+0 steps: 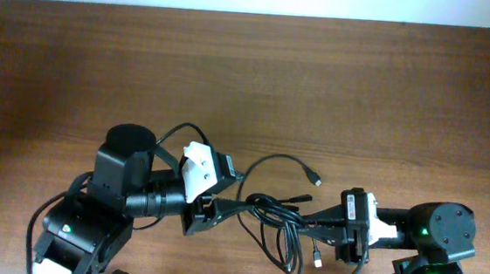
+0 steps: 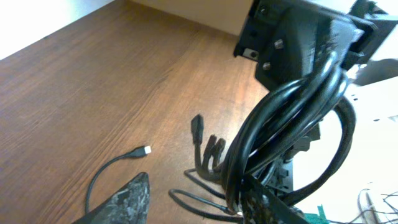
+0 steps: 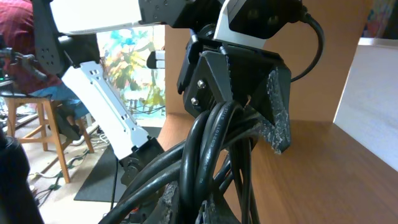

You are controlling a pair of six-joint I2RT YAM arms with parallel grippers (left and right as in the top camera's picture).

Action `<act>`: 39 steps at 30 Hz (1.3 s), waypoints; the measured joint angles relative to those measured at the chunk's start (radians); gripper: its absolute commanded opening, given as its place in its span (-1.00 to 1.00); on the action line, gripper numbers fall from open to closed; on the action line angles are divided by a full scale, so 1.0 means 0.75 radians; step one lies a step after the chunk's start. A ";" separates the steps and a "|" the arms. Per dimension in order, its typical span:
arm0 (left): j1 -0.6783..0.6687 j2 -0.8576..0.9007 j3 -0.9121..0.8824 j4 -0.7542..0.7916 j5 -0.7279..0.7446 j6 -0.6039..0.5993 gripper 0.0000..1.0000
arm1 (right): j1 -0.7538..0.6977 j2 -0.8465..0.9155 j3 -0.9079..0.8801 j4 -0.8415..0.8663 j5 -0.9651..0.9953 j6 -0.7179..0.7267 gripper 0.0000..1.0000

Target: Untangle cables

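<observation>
The cables [image 1: 275, 216] are a knot of thin black cords stretched between my two grippers at the front of the table. One cord arcs up to a metal-tipped plug [image 1: 316, 179]. Another plug [image 1: 317, 260] is near the front. My left gripper [image 1: 207, 213] is open; in the left wrist view its fingers [image 2: 199, 205] stand apart, with the cables [image 2: 292, 118] running past its right finger. My right gripper [image 1: 321, 224] is shut on the bundle; in the right wrist view its fingers [image 3: 193, 208] pinch the cables [image 3: 211, 143]. The left gripper [image 3: 239, 74] faces it.
The brown wooden table [image 1: 249, 85] stretches back to a white wall. Both arm bases stand at the front corners. In the left wrist view a loose plug end [image 2: 144, 150] is in the air over bare wood and the right gripper [image 2: 298, 37] hangs above.
</observation>
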State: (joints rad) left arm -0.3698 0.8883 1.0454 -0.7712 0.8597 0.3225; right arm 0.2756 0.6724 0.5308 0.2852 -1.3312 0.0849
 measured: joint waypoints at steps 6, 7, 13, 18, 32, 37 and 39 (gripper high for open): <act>0.000 0.044 0.000 -0.006 0.045 0.002 -0.28 | 0.000 0.000 0.000 0.000 -0.009 -0.004 -0.89; 0.000 0.058 0.000 -0.007 0.052 0.007 -0.41 | 0.000 0.000 0.000 0.000 -0.008 -0.003 -0.90; 0.000 0.099 0.000 -0.014 0.082 0.005 -1.00 | 0.000 0.000 0.000 -0.001 -0.008 -0.004 -0.90; 0.000 0.105 0.000 -0.014 0.089 0.005 -1.00 | 0.000 0.000 0.000 -0.001 -0.008 -0.005 -0.90; 0.002 0.105 0.000 -0.014 0.151 0.012 -0.12 | 0.000 0.000 0.000 -0.001 -0.018 -0.004 -0.90; 0.002 0.105 0.000 -0.014 0.199 0.012 -0.13 | 0.000 0.000 0.000 -0.001 -0.019 -0.004 -0.91; 0.002 0.105 0.000 -0.014 0.234 0.012 -0.13 | 0.000 0.000 0.000 0.006 -0.020 -0.004 -0.91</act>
State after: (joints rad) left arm -0.3687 0.9668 1.0454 -0.7818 1.0351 0.3313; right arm 0.2756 0.6724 0.5308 0.2897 -1.3464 0.0822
